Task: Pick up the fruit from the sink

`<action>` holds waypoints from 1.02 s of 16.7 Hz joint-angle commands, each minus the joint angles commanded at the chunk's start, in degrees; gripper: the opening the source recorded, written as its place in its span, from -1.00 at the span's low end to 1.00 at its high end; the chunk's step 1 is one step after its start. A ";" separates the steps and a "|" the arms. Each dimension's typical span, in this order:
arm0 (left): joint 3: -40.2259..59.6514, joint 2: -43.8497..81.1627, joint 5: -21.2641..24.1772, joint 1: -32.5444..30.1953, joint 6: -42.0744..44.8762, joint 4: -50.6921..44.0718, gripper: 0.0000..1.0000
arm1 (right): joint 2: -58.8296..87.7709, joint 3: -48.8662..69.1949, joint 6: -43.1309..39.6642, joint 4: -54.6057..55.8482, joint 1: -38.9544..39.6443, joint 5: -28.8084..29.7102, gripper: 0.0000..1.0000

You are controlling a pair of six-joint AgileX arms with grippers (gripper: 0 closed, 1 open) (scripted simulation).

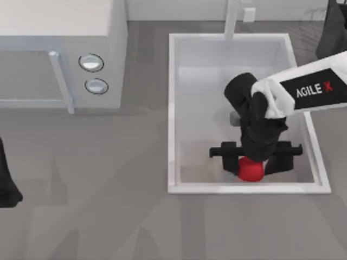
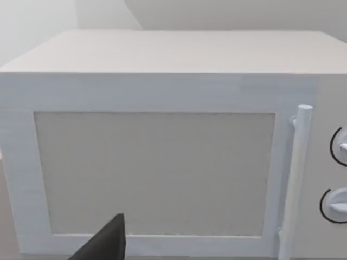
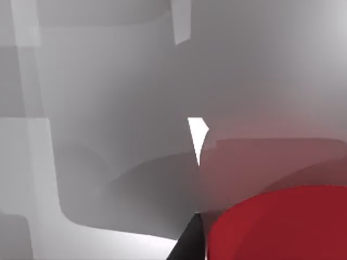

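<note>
The fruit point(image 1: 250, 172), a small bright red round thing, lies on the floor of the white sink point(image 1: 172, 108) near its front wall. My right arm reaches down into the basin from the right. Its gripper point(image 1: 254, 161) is closed on the fruit, with one dark finger on each side of it. In the right wrist view the fruit point(image 3: 282, 227) looms very close, beside a dark fingertip point(image 3: 187, 246) and the pale sink wall point(image 3: 108, 81). My left gripper point(image 1: 5, 187) is parked at the table's left edge.
A white microwave point(image 1: 59, 32) with two round knobs point(image 1: 91, 62) stands at the back left; its door and handle point(image 2: 295, 179) face the left wrist camera. A white faucet point(image 1: 231, 19) rises behind the sink. Grey tabletop lies between microwave and sink.
</note>
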 joint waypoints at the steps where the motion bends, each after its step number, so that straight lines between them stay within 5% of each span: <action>1: 0.00 0.00 0.00 0.00 0.00 0.00 1.00 | 0.00 0.00 0.00 0.00 0.00 0.00 -0.96; 12: 0.00 0.00 0.00 0.00 0.00 0.00 1.00 | -3.89 1.75 -0.59 -2.86 -0.11 1.29 -1.00; 17: 0.00 0.00 0.00 0.00 0.00 0.00 1.00 | -6.28 12.15 -0.50 -15.42 0.01 1.26 -1.00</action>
